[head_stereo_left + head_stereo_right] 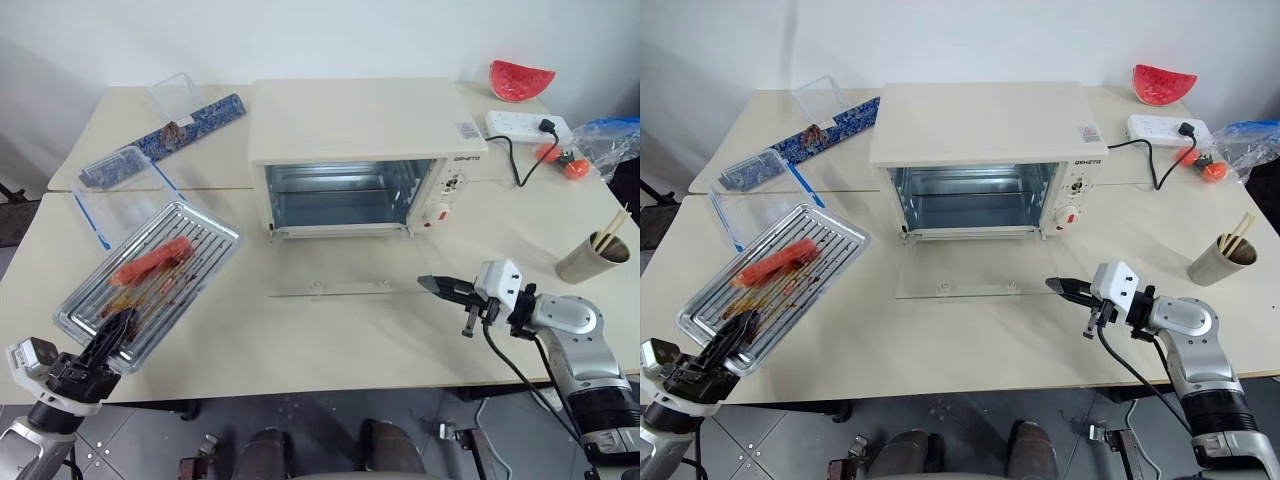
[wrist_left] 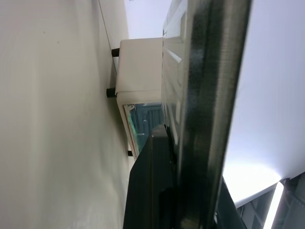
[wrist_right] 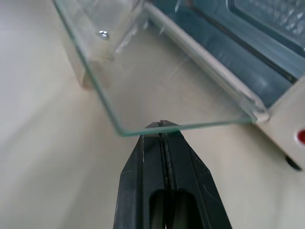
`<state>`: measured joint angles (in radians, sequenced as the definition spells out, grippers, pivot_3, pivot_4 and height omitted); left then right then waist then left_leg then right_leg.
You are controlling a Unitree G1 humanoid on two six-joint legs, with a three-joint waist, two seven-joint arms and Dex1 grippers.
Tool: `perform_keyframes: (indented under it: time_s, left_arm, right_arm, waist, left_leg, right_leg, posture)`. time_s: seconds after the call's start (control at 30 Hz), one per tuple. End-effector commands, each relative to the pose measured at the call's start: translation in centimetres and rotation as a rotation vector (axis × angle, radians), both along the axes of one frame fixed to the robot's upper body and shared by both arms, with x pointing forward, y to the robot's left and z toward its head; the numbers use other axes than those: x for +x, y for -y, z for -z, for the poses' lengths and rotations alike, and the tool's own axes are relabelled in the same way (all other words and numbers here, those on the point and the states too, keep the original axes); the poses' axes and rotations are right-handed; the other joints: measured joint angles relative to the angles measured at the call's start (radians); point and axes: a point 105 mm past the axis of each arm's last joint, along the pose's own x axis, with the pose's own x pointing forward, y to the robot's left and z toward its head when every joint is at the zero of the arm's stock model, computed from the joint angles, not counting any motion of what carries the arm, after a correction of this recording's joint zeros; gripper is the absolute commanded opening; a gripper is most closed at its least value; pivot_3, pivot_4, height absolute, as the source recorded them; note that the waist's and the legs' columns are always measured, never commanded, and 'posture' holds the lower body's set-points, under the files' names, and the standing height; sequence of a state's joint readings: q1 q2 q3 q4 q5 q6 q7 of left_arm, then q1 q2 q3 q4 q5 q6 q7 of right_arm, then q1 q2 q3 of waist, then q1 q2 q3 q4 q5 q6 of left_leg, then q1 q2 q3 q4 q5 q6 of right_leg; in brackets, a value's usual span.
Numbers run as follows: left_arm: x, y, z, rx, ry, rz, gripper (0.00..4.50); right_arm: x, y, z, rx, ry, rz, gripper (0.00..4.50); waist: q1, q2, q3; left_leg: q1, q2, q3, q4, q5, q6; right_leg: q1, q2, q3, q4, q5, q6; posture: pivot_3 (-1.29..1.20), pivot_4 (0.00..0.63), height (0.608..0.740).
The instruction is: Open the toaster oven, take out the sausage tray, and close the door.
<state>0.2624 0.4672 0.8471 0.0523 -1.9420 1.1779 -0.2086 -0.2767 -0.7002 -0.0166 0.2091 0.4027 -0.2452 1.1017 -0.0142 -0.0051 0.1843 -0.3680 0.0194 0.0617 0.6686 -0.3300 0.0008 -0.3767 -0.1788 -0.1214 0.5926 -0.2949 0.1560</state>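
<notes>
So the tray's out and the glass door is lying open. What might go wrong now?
The left gripper holds the sausage tray by one corner only, so it might tilt and roll the sausage off. The right gripper, shut, points at the thin edge of the door; it could slip past instead of lifting it, or shove the toaster oven backwards.

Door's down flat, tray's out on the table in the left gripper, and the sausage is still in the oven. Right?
Not quite: the sausage lies on the tray, which the left gripper holds. The left eye view shows the toaster oven cavity empty. The door is down flat.
</notes>
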Motion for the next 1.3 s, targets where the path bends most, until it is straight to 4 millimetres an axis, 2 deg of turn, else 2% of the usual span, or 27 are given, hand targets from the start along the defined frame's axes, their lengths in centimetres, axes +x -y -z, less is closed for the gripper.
perform_keyframes:
  time_s: [0.03, 0.17, 0.33, 0.43, 0.5, 0.63, 0.73, 0.8, 0.83, 0.9, 1.07, 1.17, 1.3]
  left_arm:
    - [-0.3, -0.7, -1.2, 0.005, 0.041, -0.016, 0.0]
    - [0.0, -0.8, -1.2, 0.003, 0.041, -0.015, 0.0]
    - [0.1, -0.8, -1.0, 0.011, 0.018, 0.011, 0.0]
    - [0.2, 0.2, -0.7, 0.039, -0.024, 0.088, 0.0]
    - [0.5, 0.7, -0.8, 0.058, -0.036, 0.132, 0.0]
    - [1.3, 2.5, -1.2, 0.102, -0.042, 0.253, 0.0]
    - [2.1, 5.4, -1.3, 0.161, -0.052, 0.416, 0.0]
    - [2.7, 6.7, -1.3, 0.182, -0.055, 0.478, 0.0]
    - [3.0, 7.1, -1.2, 0.19, -0.06, 0.5, 0.0]
    - [4.0, 9.3, -1.0, 0.219, -0.061, 0.594, 0.0]
    - [6.8, 14.5, -0.6, 0.316, -0.064, 0.825, 0.0]
    - [8.0, 16.2, -0.5, 0.345, -0.068, 0.885, 0.0]
    - [9.8, 19.4, 0.9, 0.393, -0.11, 0.952, 0.0]
  right_arm:
    - [-0.1, 0.4, -2.8, 0.051, 0.071, 0.012, 0.01]
    - [0.1, 0.7, -4.1, 0.082, 0.11, 0.04, 0.01]
    - [1.7, 0.6, -7.3, 0.191, 0.21, 0.115, 0.01]
    - [2.3, 0.5, -8.5, 0.241, 0.235, 0.143, 0.01]
    - [1.9, 0.5, -8.6, 0.262, 0.236, 0.129, 0.01]
    - [0.5, 0.7, -7.3, 0.236, 0.135, 0.087, 0.01]
    - [-1.4, 1.6, -6.4, 0.216, 0.038, 0.072, 0.01]
    - [-2.5, 2.0, -6.0, 0.192, -0.004, 0.065, 0.01]
    - [-3.0, 2.2, -5.8, 0.178, -0.013, 0.063, 0.17]
    - [-4.9, 2.9, -4.8, 0.143, -0.055, 0.066, 0.54]
    - [-9.3, 4.3, -3.1, 0.117, -0.148, 0.108, 2.23]
    - [-10.6, 4.6, -2.5, 0.109, -0.173, 0.134, 3.05]
    - [-12.0, 4.7, -1.4, 0.096, -0.169, 0.171, 4.45]
  waist:
    - [0.004, 0.0, 0.0]
    - [0.013, 0.0, 0.0]
    - [0.011, 0.0, 0.0]
    - [0.01, 0.0, 0.0]
    - [0.013, 0.0, 0.0]
    - [0.016, 0.0, 0.0]
    - [0.023, 0.001, 0.0]
    - [0.027, 0.001, 0.0]
    - [0.027, 0.001, 0.0]
    - [0.028, 0.001, 0.0]
    - [0.046, 0.002, 0.0]
    - [0.05, 0.0, -0.001]
    - [0.039, 0.0, -0.001]
  left_leg:
    - [0.0, 0.0, 0.0, 0.0, 0.0, 0.0]
    - [0.0, 0.0, 0.001, 0.001, 0.0, 0.0]
    - [0.0, 0.0, 0.001, 0.001, 0.0, 0.0]
    - [0.0, 0.0, 0.001, 0.0, 0.0, 0.0]
    - [0.0, 0.0, 0.001, -0.001, 0.0, 0.0]
    - [-0.002, -0.001, 0.001, -0.001, -0.001, 0.0]
    - [-0.003, -0.002, 0.001, -0.001, -0.001, 0.0]
    - [-0.003, -0.002, 0.001, -0.001, -0.001, 0.0]
    - [-0.002, -0.002, 0.002, -0.001, -0.001, 0.0]
    - [-0.002, -0.002, 0.003, -0.002, -0.001, 0.0]
    - [-0.002, -0.003, 0.006, -0.001, -0.001, 0.0]
    - [-0.002, -0.003, 0.007, 0.0, 0.0, 0.001]
    - [-0.001, -0.003, 0.008, -0.001, 0.0, 0.001]
  right_leg:
    - [0.0, 0.0, 0.0, 0.0, 0.0, 0.0]
    - [0.0, 0.0, 0.0, 0.0, 0.0, 0.0]
    - [0.0, 0.0, 0.001, 0.001, 0.0, 0.0]
    - [-0.001, 0.0, 0.001, 0.0, 0.0, 0.0]
    - [-0.001, 0.0, 0.001, 0.0, 0.0, 0.0]
    - [-0.001, 0.0, 0.0, 0.001, 0.0, 0.0]
    - [-0.001, -0.001, 0.0, 0.0, 0.0, 0.0]
    - [-0.001, 0.0, 0.0, 0.0, 0.0, 0.0]
    - [-0.001, 0.0, 0.0, -0.001, 0.0, 0.0]
    - [-0.001, 0.0, 0.001, -0.001, 0.0, 0.0]
    - [0.0, 0.001, 0.001, -0.001, 0.0, 0.001]
    - [0.001, 0.001, 0.001, -0.002, 0.001, 0.001]
    - [0.0, 0.001, 0.002, -0.002, 0.001, 0.001]
  posture:
    - [0.0, 0.15, 0.74]
    - [0.0, 0.15, 0.74]
    - [0.0, 0.15, 0.74]
    - [0.0, 0.15, 0.74]
    - [0.0, 0.15, 0.74]
    - [0.0, 0.15, 0.74]
    - [0.0, 0.15, 0.74]
    - [0.0, 0.15, 0.74]
    - [0.0, 0.15, 0.74]
    - [0.0, 0.15, 0.74]
    - [0.0, 0.15, 0.74]
    - [0.0, 0.15, 0.74]
    - [0.0, 0.15, 0.74]
